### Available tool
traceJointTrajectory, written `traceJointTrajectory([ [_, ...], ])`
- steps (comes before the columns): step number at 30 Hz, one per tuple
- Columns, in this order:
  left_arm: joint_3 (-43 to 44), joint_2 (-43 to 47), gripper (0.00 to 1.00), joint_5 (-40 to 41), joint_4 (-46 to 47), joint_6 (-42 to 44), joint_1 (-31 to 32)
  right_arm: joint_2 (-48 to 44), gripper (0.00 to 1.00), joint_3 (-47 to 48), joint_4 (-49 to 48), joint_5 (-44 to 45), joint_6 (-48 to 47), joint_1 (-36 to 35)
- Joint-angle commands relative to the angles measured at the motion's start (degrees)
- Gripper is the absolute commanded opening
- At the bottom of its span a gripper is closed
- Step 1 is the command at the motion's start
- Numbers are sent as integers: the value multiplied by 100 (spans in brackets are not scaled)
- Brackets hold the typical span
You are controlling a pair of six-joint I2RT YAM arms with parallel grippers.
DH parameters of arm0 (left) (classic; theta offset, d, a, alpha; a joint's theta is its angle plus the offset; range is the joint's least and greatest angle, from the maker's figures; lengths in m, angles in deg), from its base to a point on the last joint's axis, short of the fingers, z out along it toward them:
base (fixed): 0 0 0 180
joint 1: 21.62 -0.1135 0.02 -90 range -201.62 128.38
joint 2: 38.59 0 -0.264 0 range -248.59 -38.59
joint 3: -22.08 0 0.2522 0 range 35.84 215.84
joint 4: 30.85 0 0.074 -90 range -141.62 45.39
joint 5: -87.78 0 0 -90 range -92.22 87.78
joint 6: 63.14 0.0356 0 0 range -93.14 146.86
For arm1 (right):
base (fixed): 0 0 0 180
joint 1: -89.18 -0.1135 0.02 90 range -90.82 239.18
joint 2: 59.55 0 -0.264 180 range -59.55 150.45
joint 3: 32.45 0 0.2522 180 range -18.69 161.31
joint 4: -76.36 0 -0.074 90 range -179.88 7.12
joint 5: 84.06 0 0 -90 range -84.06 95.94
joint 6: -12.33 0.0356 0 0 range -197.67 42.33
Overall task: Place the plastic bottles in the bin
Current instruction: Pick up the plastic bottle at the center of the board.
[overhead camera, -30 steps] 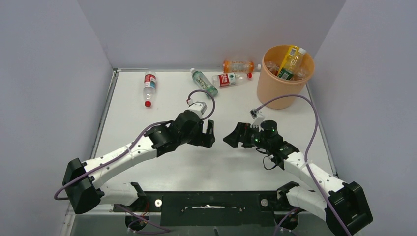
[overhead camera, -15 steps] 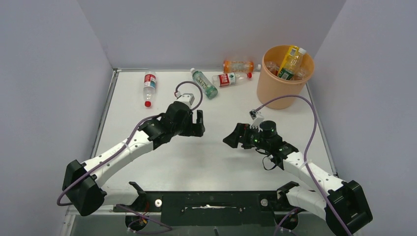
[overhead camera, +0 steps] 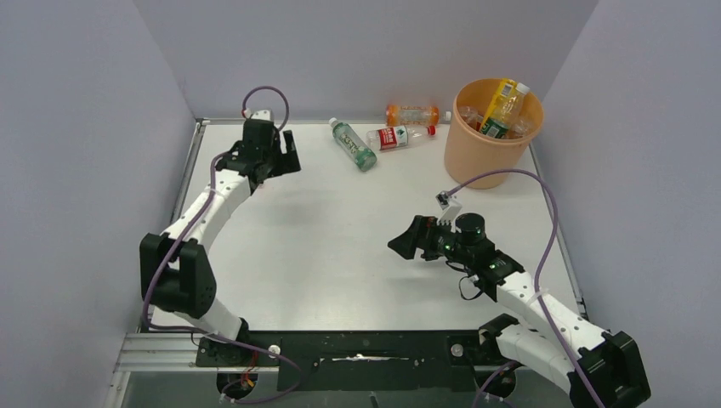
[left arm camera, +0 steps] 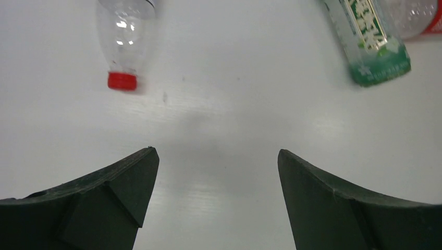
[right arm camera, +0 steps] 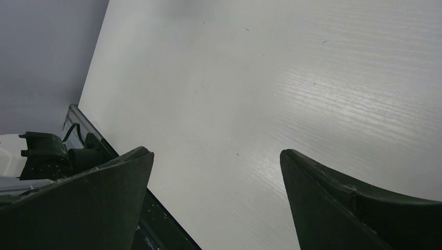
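Matte white table (overhead camera: 340, 246) | red-capped clear plastic bottle (left arm camera: 123, 36) | tapered round peach bin (overhead camera: 483, 160)

White table top (overhead camera: 340, 255) under both sets of jaws, matte, with fine grain lines ahead of my right jaws. Soft glare patch (left arm camera: 208, 187) between my left jaws, dim shadow just ahead of them. Plain grey-lilac walls box it in: back wall (overhead camera: 366, 51) just beyond my left jaws, left wall (overhead camera: 76, 170) beside them, right wall (overhead camera: 646, 170) well behind my right jaws. My right jaws face the left wall across the table. Silver rail (overhead camera: 170, 350) and black plate (overhead camera: 374, 347) run along the near edge, behind both sets of jaws. Light is even and diffuse.
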Motion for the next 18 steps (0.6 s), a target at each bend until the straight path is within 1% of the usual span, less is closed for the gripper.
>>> traceJointTrajectory([
  [1,1092,-845,86,237,359,616,-573,-433,98,-29,136,36,63,-88],
  [8,1966,-2047,86,388,653,1038,-1118,-913,98,-119,546,128,61,-144],
  [16,2441,-2935,85,695,1197,1401,-1399,-1080,98,-196,700,138,119,-162],
  [18,2513,-3097,85,666,1297,1481,-1441,-1076,98,-204,714,154,109,-161],
])
